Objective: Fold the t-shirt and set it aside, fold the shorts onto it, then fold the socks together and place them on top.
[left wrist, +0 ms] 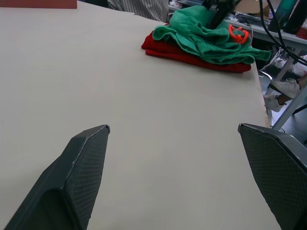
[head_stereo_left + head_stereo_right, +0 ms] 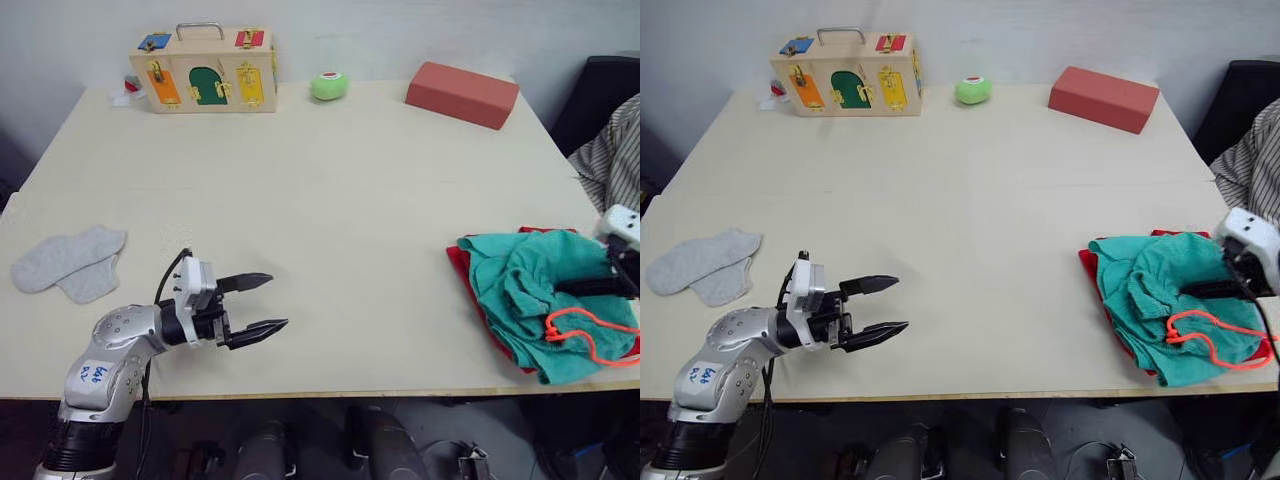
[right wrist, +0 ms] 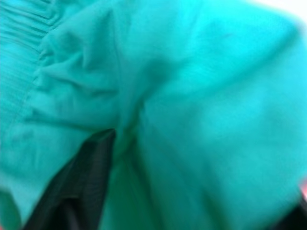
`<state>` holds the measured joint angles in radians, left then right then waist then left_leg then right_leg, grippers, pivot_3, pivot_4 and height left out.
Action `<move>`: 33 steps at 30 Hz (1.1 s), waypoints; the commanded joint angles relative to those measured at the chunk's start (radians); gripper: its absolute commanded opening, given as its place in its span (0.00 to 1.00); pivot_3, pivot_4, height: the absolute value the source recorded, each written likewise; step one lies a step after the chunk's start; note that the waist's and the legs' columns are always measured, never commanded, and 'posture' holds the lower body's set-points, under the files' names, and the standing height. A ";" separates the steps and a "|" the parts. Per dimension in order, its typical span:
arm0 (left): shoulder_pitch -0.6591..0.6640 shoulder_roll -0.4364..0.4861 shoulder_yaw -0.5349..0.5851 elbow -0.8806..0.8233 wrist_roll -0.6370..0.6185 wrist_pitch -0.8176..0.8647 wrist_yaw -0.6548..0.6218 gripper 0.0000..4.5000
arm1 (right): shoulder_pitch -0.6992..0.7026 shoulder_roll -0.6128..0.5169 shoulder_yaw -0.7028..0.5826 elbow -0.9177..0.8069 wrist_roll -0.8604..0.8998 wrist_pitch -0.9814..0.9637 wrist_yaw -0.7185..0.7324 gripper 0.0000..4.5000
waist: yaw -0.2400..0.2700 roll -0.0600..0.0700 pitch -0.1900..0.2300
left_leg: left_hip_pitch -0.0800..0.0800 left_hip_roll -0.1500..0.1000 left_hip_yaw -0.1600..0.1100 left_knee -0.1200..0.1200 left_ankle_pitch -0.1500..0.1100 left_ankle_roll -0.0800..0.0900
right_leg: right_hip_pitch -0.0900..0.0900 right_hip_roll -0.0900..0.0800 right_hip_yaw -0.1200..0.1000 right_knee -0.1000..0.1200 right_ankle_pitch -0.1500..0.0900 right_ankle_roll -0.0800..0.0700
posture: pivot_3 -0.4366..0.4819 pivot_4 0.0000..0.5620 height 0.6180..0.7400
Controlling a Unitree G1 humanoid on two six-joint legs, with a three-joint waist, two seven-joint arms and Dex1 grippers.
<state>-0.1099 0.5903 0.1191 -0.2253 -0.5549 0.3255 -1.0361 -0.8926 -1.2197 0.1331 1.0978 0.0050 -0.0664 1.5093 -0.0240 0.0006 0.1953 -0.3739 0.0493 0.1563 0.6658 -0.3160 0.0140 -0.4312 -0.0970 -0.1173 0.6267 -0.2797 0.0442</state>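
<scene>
Left eye view: our right gripper (image 2: 600, 287) presses into the shorts (image 2: 530, 300), jaws' state unclear; we should flatten them squarely over the t-shirt (image 2: 465, 275). Left gripper (image 2: 262, 304) jaws apart.

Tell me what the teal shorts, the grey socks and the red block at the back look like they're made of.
The shorts look like soft matte woven or knit fabric: they crumple into folds, with a gathered waistband. The socks look like soft knit, lying limp and flat with a faintly fuzzy surface. The red block looks rigid and matte, with flat faces and crisp edges; possibly foam or painted wood, but that stays open.
</scene>
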 commanded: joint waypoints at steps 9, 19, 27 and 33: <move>0.171 0.095 0.214 0.113 0.052 -0.213 -0.027 1.00 | 0.582 0.145 -0.577 -0.753 0.385 0.022 -0.218 1.00 | -0.014 -0.002 0.000 | 0.004 0.002 0.002 -0.002 -0.001 -0.001 | 0.001 0.002 0.003 0.000 0.000 0.000 | 0.48 0.27 1.00; 0.529 -0.034 0.604 0.124 0.010 -0.314 0.148 1.00 | 0.903 0.588 -0.296 -1.322 0.354 -0.041 -0.429 1.00 | -0.004 -0.006 0.000 | 0.004 0.003 0.001 -0.002 -0.005 0.001 | 0.001 0.001 0.003 -0.001 0.000 0.000 | 0.48 0.27 1.00; 0.719 -0.120 0.810 0.325 -0.011 -0.334 0.234 1.00 | 1.008 0.675 -0.191 -1.391 0.385 -0.112 -0.434 1.00 | -0.003 -0.020 -0.007 | 0.004 0.003 0.001 -0.002 -0.013 0.005 | 0.002 0.000 0.003 -0.003 -0.001 -0.001 | 0.48 0.27 1.00; 0.708 -0.090 0.812 0.230 -0.025 -0.266 0.313 1.00 | 1.012 0.651 -0.186 -1.491 0.493 -0.036 -0.417 1.00 | 0.002 -0.025 -0.010 | 0.004 0.004 -0.002 -0.002 -0.014 0.005 | 0.003 0.000 0.001 -0.006 -0.001 -0.003 | 0.48 0.27 1.00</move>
<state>0.6169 0.4570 0.9138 0.0652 -0.5767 0.0627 -0.7540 0.1382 -0.5540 -0.0412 -0.3243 0.4484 -0.1303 1.1063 -0.0221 -0.0245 0.1850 -0.3701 0.0530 0.1540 0.6643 -0.3304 0.0189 -0.4279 -0.0968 -0.1162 0.6204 -0.2820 0.0402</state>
